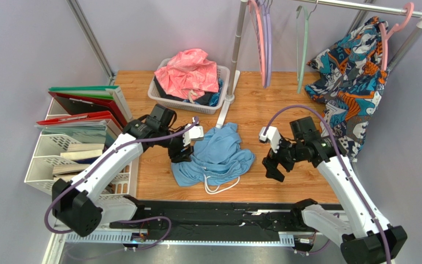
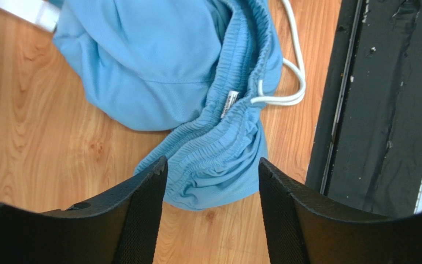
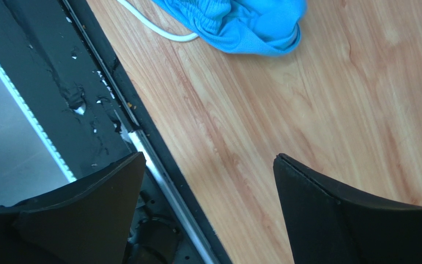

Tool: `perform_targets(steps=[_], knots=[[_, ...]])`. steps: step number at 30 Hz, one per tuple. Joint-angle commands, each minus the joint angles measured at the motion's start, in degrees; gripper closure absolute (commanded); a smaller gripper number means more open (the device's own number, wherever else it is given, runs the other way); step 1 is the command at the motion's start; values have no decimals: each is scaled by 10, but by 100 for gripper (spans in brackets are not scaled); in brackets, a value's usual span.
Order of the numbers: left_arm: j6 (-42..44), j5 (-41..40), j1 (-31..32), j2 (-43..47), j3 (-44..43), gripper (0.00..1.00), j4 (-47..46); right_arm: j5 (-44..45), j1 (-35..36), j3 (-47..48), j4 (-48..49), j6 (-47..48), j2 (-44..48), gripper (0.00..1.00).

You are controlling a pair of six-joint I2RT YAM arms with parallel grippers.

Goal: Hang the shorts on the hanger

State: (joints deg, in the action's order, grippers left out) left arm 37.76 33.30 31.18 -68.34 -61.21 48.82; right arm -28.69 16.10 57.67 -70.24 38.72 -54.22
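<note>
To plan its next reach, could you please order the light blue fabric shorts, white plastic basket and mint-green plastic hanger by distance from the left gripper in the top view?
From the left gripper:
1. Light blue fabric shorts: directly below it, mid-table.
2. White plastic basket: behind it, farther back.
3. Mint-green plastic hanger: on the rail, back right.

The shorts run past the left wrist view's top edge; the right wrist view catches only one corner. From above, the left gripper covers their left edge, and the pink cloth hides most of what lies in the basket.
</note>
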Motion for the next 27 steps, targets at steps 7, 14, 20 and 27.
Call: perform_targets(steps=[7,14,20,27], knots=[[108,54,-103,-172,-63,36,56,-8,133,-33,211,72,-90,21],[100,97,-144,-298,-150,25,143,-49,173,-33,280,76,-197,39],[79,70,-145,-315,-131,25,106,-58,184,-23,311,49,-272,42],[88,41,-147,-338,-104,26,82,-31,183,-23,319,73,-342,40]])
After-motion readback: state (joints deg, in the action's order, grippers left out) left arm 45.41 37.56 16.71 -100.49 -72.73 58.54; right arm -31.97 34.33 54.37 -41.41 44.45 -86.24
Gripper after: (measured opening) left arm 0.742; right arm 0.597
